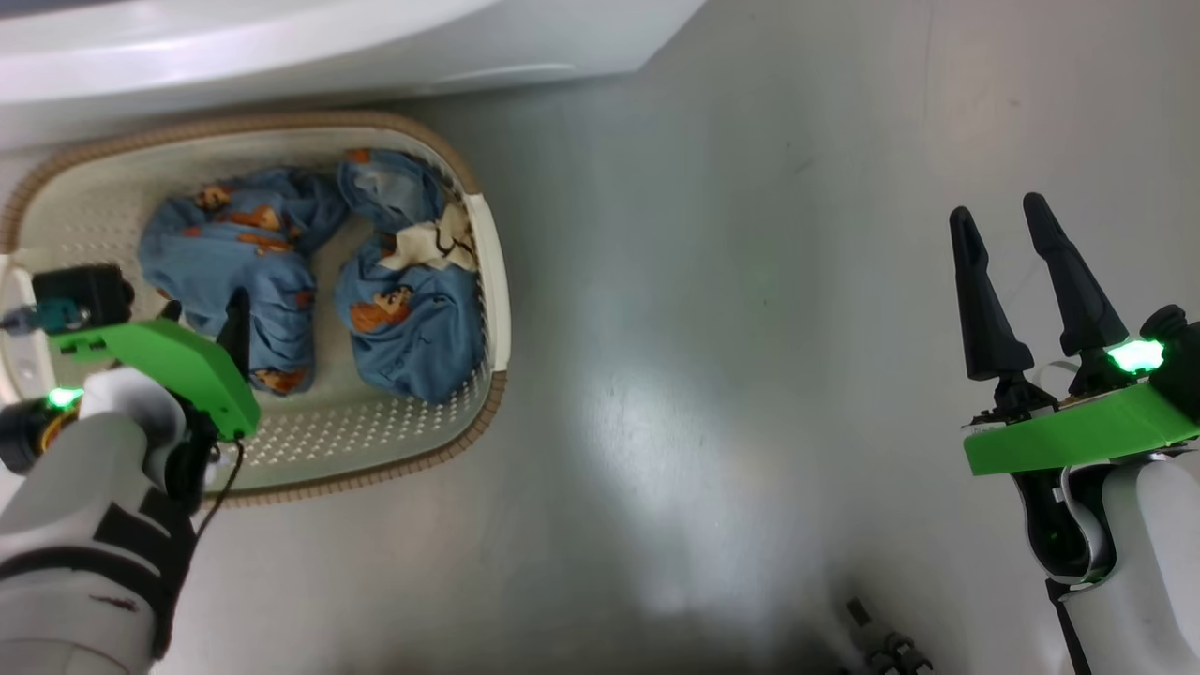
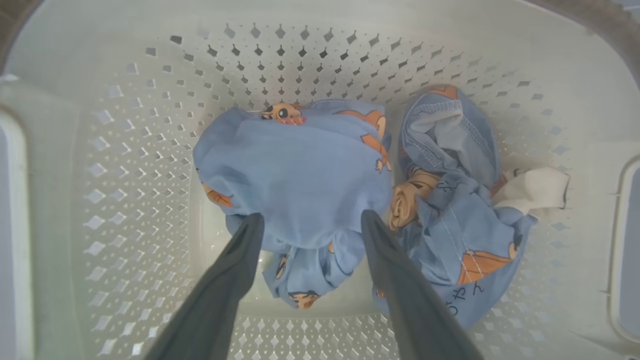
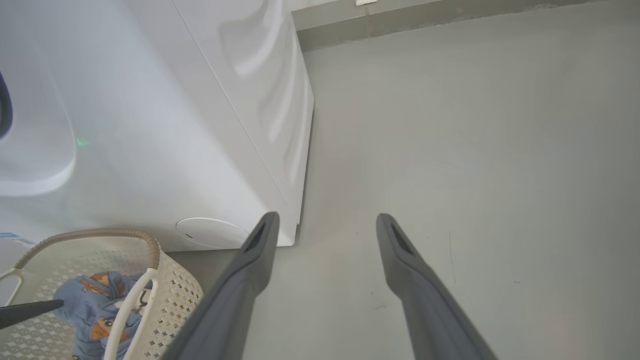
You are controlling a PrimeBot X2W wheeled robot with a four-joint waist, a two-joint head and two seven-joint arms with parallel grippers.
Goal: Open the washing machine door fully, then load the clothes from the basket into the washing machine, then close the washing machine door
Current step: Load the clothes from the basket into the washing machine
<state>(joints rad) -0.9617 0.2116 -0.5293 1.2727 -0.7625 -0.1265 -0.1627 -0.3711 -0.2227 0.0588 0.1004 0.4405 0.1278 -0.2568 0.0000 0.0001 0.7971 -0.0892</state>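
The cream basket (image 1: 281,124) sits on the floor in front of the white washing machine (image 1: 281,47), whose door is out of view. Two bundles of light blue printed clothes lie in it, one to the left (image 1: 244,253) and one to the right (image 1: 412,309). My left gripper (image 1: 204,305) reaches down into the basket. In the left wrist view it is open (image 2: 311,220), its fingers straddling the near end of one bundle (image 2: 300,170), with the second bundle (image 2: 450,210) beside it. My right gripper (image 1: 997,208) is open and holds nothing, over bare floor.
The right wrist view has the right gripper (image 3: 327,218) above the grey floor (image 3: 475,150), just past the washing machine's (image 3: 150,125) lower corner. The basket (image 3: 175,295) stands at the lower left there. Open floor spreads to the basket's right.
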